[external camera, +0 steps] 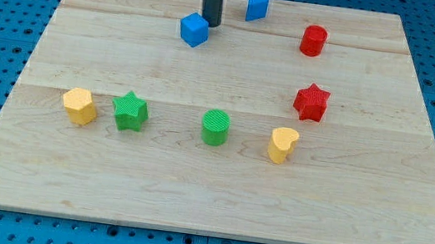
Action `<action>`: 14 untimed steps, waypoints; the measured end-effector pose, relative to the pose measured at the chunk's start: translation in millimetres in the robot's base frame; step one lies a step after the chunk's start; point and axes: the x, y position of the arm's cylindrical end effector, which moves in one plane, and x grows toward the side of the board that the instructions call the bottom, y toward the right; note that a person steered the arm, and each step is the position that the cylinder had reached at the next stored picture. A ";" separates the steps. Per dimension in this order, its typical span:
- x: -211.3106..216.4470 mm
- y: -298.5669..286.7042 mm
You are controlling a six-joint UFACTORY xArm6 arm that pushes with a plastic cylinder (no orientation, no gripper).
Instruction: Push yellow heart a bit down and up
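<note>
The yellow heart (pixel 282 144) stands on the wooden board (pixel 216 198) at the lower right of the middle. My tip (pixel 209 24) is near the view's top, just to the right of the blue cube (pixel 194 30) and far up and left of the yellow heart. The red star (pixel 311 101) is just above and right of the heart. The green cylinder (pixel 216 128) is to the heart's left.
A blue triangular block (pixel 256 6) sits at the top, right of my tip. A red cylinder (pixel 313 40) is at the upper right. A green star (pixel 130 111) and a yellow hexagon (pixel 79 105) sit at the left.
</note>
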 end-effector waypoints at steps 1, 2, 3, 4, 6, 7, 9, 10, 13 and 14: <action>-29.8 53.1; -69.6 65.8; -74.6 85.4; -73.8 92.9; -73.6 107.2; -59.6 120.7; 52.1 79.5; 101.6 55.0; 258.9 88.4; 262.3 103.3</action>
